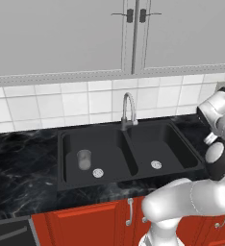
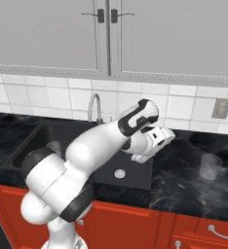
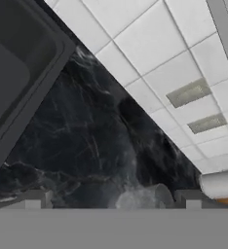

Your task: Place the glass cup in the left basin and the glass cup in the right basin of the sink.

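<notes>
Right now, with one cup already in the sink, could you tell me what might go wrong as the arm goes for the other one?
The second glass cup stands on the counter right of the sink, about midway between the wall and the front edge; a push from the open gripper could tip it over. It is clear glass, so a grip might slip. Carried too far, it might land in the left basin beside the first glass cup.

White tiled wall (image 1: 47, 103); grey cupboards (image 1: 56, 33); red cabinets (image 1: 85, 223).

We see matt black sink (image 1: 66, 158), chrome tap (image 1: 128, 109) behind it, clear glass cup (image 1: 84, 159) inside, glossy black marble counter (image 1: 23, 168) around.
</notes>
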Controlling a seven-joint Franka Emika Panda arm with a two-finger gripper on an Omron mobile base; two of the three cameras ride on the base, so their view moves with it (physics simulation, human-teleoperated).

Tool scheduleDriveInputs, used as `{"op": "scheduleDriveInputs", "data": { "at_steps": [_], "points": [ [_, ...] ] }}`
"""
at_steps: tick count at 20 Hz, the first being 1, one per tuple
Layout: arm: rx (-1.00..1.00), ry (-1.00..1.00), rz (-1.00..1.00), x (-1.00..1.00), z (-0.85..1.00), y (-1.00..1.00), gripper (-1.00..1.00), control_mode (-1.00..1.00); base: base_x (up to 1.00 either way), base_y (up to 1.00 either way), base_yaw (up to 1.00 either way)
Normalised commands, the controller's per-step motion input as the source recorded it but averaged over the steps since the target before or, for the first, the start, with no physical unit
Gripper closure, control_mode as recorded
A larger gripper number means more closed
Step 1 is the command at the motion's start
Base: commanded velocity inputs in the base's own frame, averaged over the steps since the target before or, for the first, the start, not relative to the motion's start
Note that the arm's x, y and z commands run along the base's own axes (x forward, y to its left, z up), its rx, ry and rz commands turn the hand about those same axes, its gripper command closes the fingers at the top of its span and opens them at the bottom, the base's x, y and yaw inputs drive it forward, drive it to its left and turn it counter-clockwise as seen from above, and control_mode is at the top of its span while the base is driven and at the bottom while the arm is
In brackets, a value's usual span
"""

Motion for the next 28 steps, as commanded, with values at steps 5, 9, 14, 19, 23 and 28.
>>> {"op": "scheduleDriveInputs", "data": {
  "at_steps": [5, 9, 14, 19, 23, 28],
  "points": [
    [-0.01, 0.01, 0.48, -0.01, 0.1, -0.26, -1.0, -1.0, 0.0, 0.0, 0.0],
    [-0.12, 0.07, 0.58, -0.02, 0.0, -0.03, -1.0, -1.0, 0.0, 0.0, 0.0],
    [-0.3, 0.11, 0.55, 0.0, 0.0, -0.01, -1.0, -1.0, 0.0, 0.0, 0.0],
    [-0.46, 0.11, 0.56, 0.0, 0.02, 0.0, -1.0, -1.0, 0.0, 0.0, 0.0],
    [-0.44, 0.06, 0.51, 0.0, 0.21, 0.0, -1.0, -1.0, 0.0, 0.0, 0.0],
    [-0.3, 0.01, 0.31, -0.04, 0.39, 0.0, -1.0, -1.0, 0.0, 0.0, 0.0]
  ]
}}
